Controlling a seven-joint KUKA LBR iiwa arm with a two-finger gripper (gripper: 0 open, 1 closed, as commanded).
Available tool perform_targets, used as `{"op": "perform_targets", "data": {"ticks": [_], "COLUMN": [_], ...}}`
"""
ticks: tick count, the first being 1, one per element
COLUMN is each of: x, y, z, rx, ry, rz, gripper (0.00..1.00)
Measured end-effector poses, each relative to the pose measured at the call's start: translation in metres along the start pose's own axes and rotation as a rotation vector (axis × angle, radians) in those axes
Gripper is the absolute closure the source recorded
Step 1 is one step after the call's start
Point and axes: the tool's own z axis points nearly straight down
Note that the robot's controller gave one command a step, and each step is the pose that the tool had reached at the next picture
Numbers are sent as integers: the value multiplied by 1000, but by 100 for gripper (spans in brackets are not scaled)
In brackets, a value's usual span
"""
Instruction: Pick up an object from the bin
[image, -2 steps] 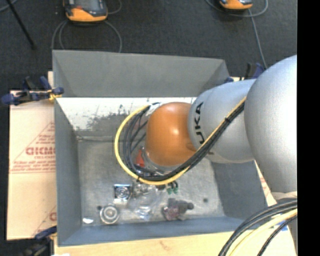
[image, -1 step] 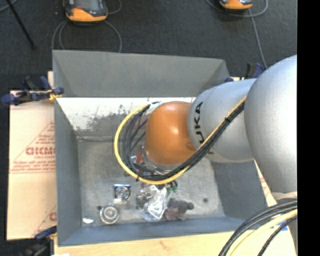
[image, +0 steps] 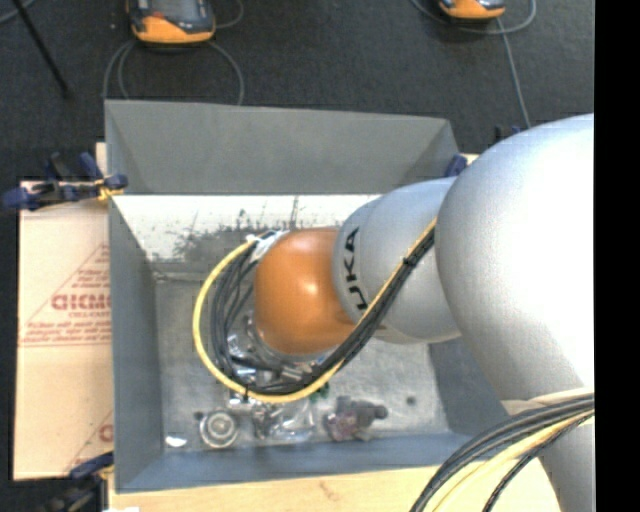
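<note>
My gripper (image: 246, 360) is low in the bin's front middle, mostly hidden under the arm's orange cover and a loop of cables. Just in front of it lies a crumpled clear plastic thing (image: 283, 423) with a green spot. Left of that, a round silvery metal piece (image: 218, 428) with a ring-shaped top rests on the floor. To the right lies a dark grey-purple lumpy thing (image: 351, 418). What sits directly under the gripper is hidden.
A small white scrap (image: 176, 440) lies in the front left corner and a tiny dark speck (image: 410, 402) to the right. The arm fills the bin's right and middle. The sloped walls close in on all sides.
</note>
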Motion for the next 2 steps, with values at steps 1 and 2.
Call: {"op": "perform_targets", "data": {"ticks": [1,2], "x": [-10,-13], "y": [-26,-26], "z": [0,-2], "rx": [-5,-3], "ry": [-2,-10], "rz": [19,21], "gripper": [0,100]}}
